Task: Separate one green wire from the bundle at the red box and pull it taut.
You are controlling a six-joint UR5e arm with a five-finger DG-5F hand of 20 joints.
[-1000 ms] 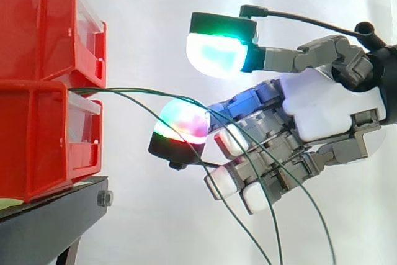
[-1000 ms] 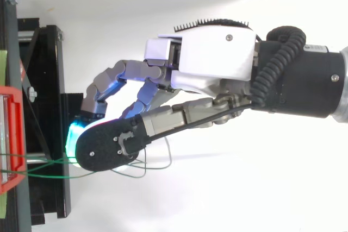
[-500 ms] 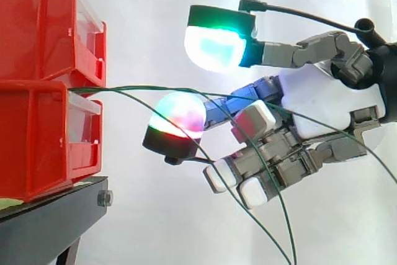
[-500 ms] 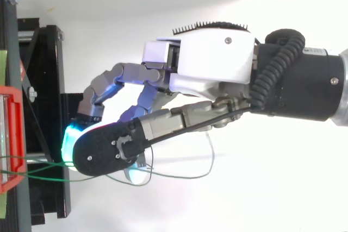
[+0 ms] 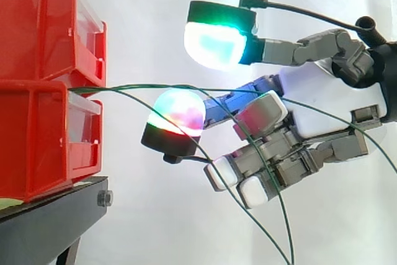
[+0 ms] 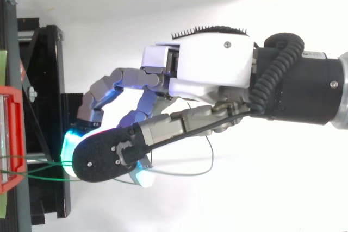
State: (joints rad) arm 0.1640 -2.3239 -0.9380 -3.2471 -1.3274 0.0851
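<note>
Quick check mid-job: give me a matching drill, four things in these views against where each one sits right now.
Things:
1. red bins
2. green wires
3. hand
4. black stand

Places, by the side view:
A. underneath the bins, at the bottom left
B. stacked one on the other at the left edge
C. running out from between the two bins toward the right
D. coming in from the right, among the wires

Pairs: 1-B, 2-C, 3-D, 4-A
</note>
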